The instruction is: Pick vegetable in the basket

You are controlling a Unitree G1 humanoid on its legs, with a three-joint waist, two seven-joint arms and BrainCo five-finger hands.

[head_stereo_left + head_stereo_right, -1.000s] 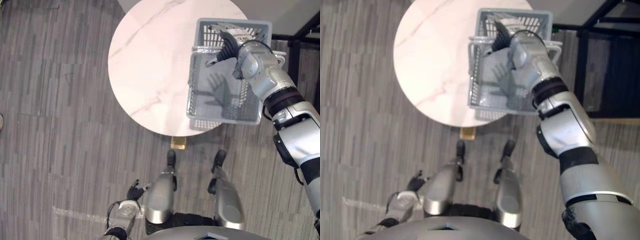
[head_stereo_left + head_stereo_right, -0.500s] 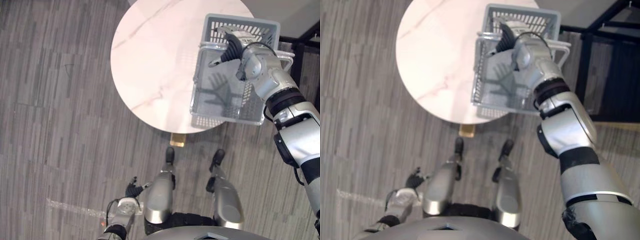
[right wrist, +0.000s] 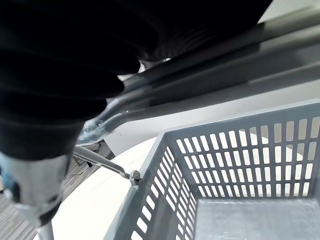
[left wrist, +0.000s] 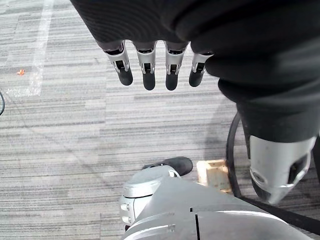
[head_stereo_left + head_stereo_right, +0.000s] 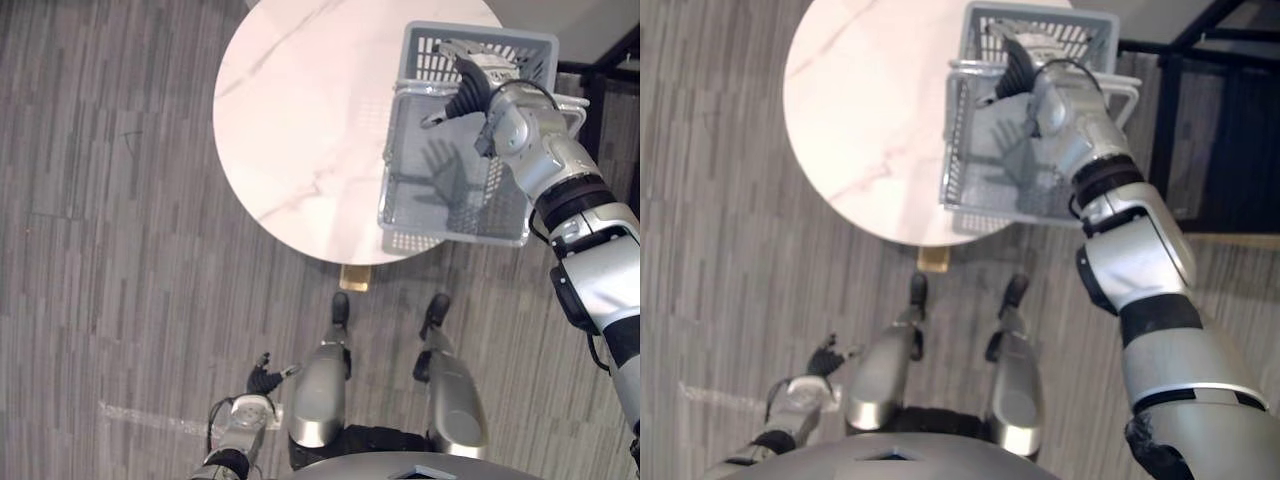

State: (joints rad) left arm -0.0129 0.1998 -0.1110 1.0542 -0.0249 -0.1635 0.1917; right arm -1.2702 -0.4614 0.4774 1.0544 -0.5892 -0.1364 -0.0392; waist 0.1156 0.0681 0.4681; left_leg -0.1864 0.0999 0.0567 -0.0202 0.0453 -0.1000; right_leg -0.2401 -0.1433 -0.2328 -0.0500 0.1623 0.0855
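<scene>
Right hand (image 5: 468,90) hovers over the far end of the grey plastic basket (image 5: 452,238), fingers straight and spread, holding nothing; it is just above the raised handle (image 3: 102,161) and the far rim; contact can't be told.
Basket sits at the right edge of the round marble table (image 5: 300,120), near-right corner apparently hanging past the tabletop; the basket floor in sight is bare, so where the vegetable lies can't be told.
Left hand (image 4: 149,75) hangs low by the robot's left side over the floor, fingers loose and straight, idle.

Likely risks: hand closes on nothing if the basket holds no vegetable; fingers could snag the handle or the slotted wall on the way down; a downward or sideways push on the overhanging end could tip or slide the basket off the table.
</scene>
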